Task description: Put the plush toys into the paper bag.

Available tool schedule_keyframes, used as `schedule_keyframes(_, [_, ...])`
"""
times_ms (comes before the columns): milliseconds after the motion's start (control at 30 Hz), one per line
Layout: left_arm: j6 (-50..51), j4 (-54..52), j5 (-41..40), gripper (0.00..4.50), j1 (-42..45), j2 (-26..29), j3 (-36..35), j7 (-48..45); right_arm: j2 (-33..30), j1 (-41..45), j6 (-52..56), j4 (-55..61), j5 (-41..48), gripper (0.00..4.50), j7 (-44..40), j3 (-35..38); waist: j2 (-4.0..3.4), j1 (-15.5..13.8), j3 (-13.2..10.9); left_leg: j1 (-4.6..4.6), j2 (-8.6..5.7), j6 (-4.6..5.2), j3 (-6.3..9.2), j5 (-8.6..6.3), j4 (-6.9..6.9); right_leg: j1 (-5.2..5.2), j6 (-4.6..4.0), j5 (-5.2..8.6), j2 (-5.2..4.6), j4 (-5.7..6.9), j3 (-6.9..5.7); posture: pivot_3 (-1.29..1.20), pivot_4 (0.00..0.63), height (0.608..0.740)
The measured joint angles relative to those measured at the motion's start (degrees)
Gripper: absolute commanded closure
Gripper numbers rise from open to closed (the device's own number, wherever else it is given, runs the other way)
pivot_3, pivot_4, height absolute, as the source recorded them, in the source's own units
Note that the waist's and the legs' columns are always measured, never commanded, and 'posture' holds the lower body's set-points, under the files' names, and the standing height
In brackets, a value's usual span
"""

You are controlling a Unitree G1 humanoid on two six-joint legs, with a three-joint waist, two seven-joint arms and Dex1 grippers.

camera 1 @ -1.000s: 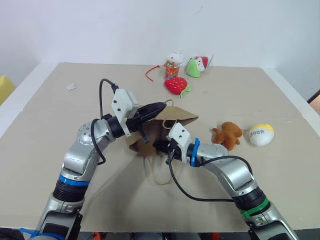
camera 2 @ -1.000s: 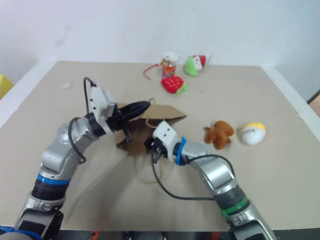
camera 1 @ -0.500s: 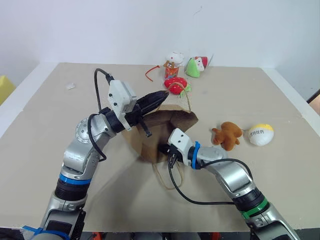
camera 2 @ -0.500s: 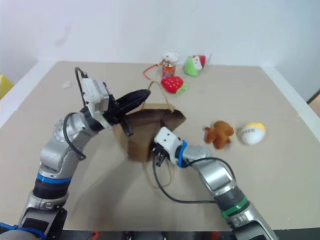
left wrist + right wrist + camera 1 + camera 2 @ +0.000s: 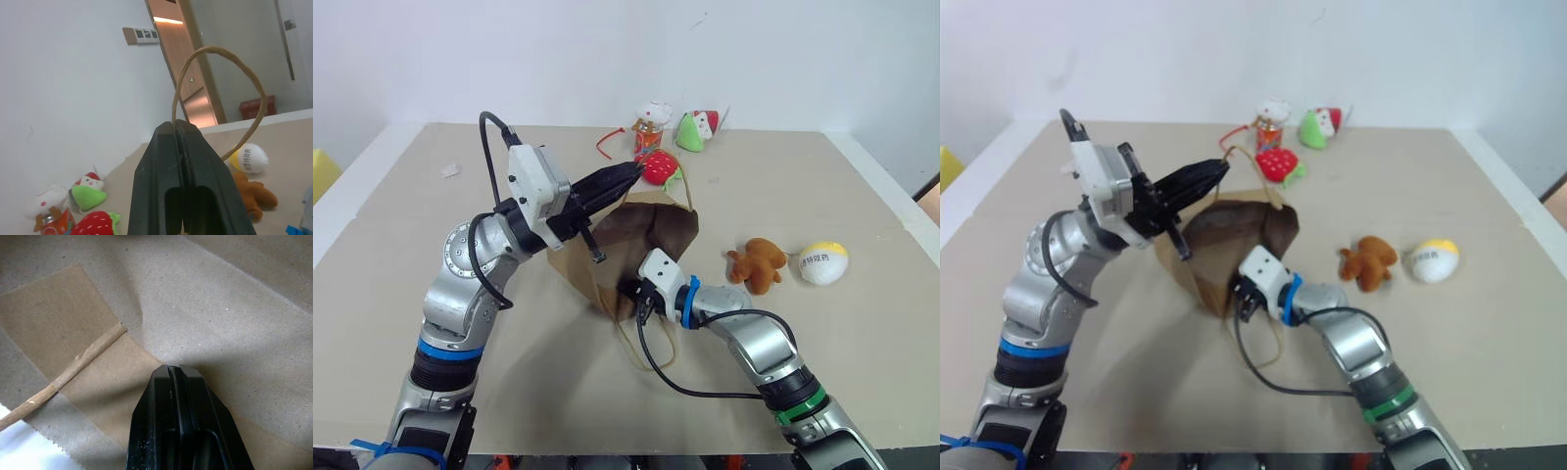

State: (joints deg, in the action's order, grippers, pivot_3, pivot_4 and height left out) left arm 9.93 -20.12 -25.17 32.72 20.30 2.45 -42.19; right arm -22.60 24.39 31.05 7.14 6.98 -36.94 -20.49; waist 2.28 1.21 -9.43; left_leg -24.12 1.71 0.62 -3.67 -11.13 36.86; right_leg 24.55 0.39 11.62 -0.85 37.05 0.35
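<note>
The brown paper bag lies mid-table with its mouth gaping toward me. My left gripper is shut on its upper cord handle and holds that side raised; the loop rises from the closed fingertips. My right gripper is shut, its tip resting against the paper of the bag's lower wall just inside the mouth. To the right of the bag, on the table, are two plush toys: the brown squirrel and the white-and-yellow egg ball.
The bag's lower handle trails on the table toward me. A red strawberry plush, a green cone plush and a small figure sit behind the bag. A white scrap lies far left.
My left gripper has risen and drawn back with the handle, lifting the bag's upper side so the mouth stands open wider. The right gripper has stayed at the lower edge.
</note>
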Motion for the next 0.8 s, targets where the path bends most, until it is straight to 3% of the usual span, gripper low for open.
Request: schedule_keyframes(800, [-2.71, -0.49, 2.21, 4.50, 0.98, 1.31, 1.95, -3.23, 0.41, 0.00, -1.12, -0.25, -0.60, 4.42, -0.42, 0.76, 0.00, 0.00, 0.00, 0.01, -0.01, 0.00, -0.02, 0.00, -0.07, 0.03, -0.09, 0.06, 0.00, -0.01, 0.02, 0.00, 0.150, 0.740])
